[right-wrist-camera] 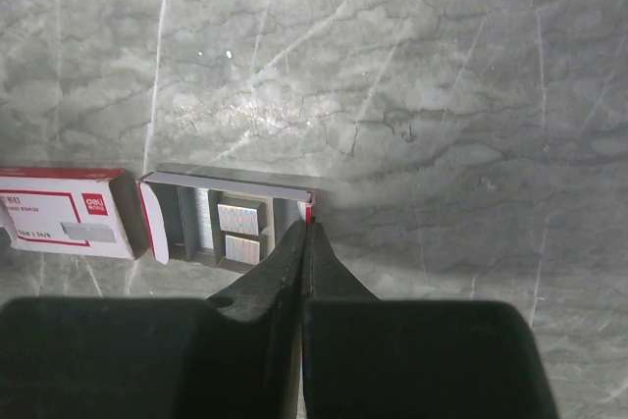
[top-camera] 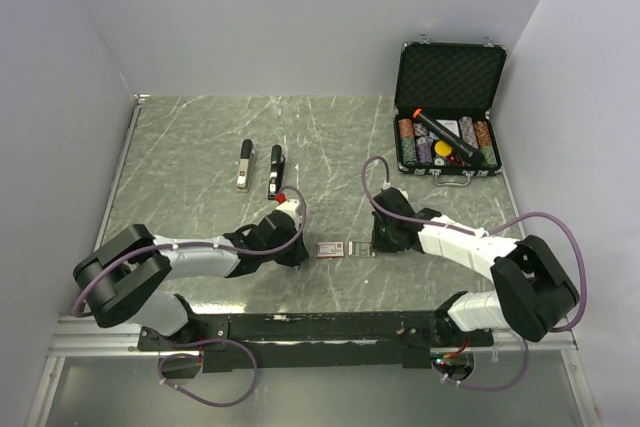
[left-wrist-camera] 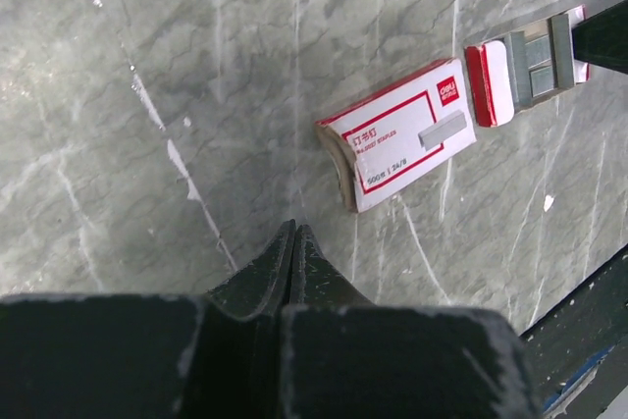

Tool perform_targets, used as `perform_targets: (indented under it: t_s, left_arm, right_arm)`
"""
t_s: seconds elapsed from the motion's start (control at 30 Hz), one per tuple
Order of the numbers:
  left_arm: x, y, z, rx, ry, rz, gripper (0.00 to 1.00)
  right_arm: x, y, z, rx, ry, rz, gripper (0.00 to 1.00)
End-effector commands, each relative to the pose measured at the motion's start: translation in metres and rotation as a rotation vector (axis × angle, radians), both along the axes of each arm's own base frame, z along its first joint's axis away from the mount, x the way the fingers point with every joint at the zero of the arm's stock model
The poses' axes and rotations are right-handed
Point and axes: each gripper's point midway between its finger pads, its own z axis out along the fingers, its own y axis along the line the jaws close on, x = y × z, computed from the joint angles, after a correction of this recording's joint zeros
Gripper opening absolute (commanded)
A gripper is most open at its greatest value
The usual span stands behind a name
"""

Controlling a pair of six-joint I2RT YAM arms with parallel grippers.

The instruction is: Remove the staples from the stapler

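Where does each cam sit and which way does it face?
Top external: above and behind the bases, looking down over the table; both arms show, left gripper and right gripper either side of the box sleeve and staple tray.
Left wrist: on the left arm, looking down past its shut fingers at the box sleeve.
Right wrist: on the right arm, looking down past its shut fingers at the staple tray.
Shared: all three show sleeve and tray lying end to end.
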Motion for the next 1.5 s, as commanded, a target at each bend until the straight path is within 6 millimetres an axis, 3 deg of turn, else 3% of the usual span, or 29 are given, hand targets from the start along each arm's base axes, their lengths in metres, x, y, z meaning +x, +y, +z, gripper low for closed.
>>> perform_targets:
  t_s: [0.0,1.47]
  left_arm:
    - [0.006,-0.015,0.009,-0.034,-0.024,-0.023,0.01]
    - [0.006,-0.025,-0.002,-0.014,0.0,-0.046,0.01]
  right_arm:
    - [0.016,0.015,0.014,0.036,-0.054,0.018,0.0]
    - [0.012,0.034,0.007,0.038,-0.037,0.086,0.0]
